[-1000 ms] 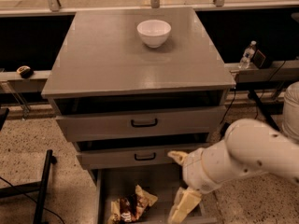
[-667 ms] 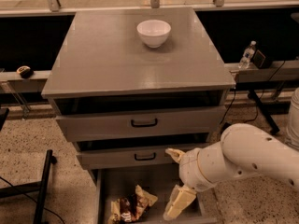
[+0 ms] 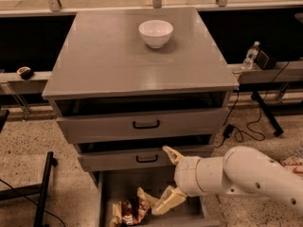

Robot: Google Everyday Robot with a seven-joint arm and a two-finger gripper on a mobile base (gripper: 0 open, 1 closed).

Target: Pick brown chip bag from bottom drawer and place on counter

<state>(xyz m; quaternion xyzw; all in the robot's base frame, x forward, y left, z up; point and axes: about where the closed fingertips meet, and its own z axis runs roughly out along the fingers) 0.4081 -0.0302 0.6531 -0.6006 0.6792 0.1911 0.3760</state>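
The brown chip bag [image 3: 131,209] lies crumpled on the floor of the open bottom drawer [image 3: 119,185], at its front left. My gripper [image 3: 166,180] is open, reaching in from the right on a white arm. One cream finger [image 3: 172,154] points up by the middle drawer front and the other finger [image 3: 167,200] hangs down in the drawer, right beside the bag's right end. The grey counter [image 3: 104,56] on top of the cabinet carries a white bowl [image 3: 155,33].
The two upper drawers with black handles [image 3: 146,125] stand slightly ajar. A water bottle [image 3: 250,56] and a small dark box stand on a ledge at the right. Cables lie on the speckled floor at the right. A black stand leg is at the lower left.
My arm and gripper have moved left along the bottom drawer, so the lower finger is now closer to the bag. The bag has not moved.
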